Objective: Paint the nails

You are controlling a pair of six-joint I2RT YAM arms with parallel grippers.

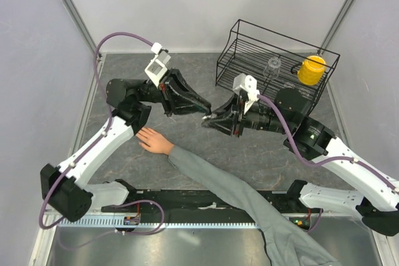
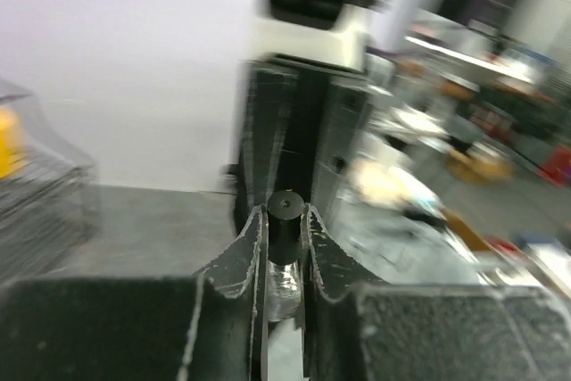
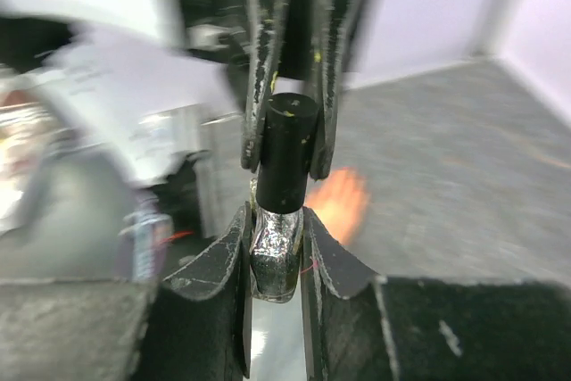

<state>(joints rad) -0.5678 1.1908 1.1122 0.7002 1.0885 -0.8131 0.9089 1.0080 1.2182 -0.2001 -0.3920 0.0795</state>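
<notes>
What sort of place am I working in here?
Probably a lab test booth, not a salon: plain pale walls close in a grey table, and a wire rack holds a yellow mug.

1. The left arm (image 1: pixel 100 144) and right arm (image 1: pixel 355 169) each have long white shell links set between bulky black joint housings.
2. A purple cable (image 1: pixel 118 34) runs along the left arm, and a second purple cable (image 1: pixel 278 119) along the right.
3. Each wrist carries a boxy white camera housing: left (image 1: pixel 157 66), right (image 1: pixel 245 84).
4. The left fingers (image 2: pixel 243 256) are black and tapered with scuffed, pale-worn edges. The right fingers (image 3: pixel 219 265) look the same.
</notes>
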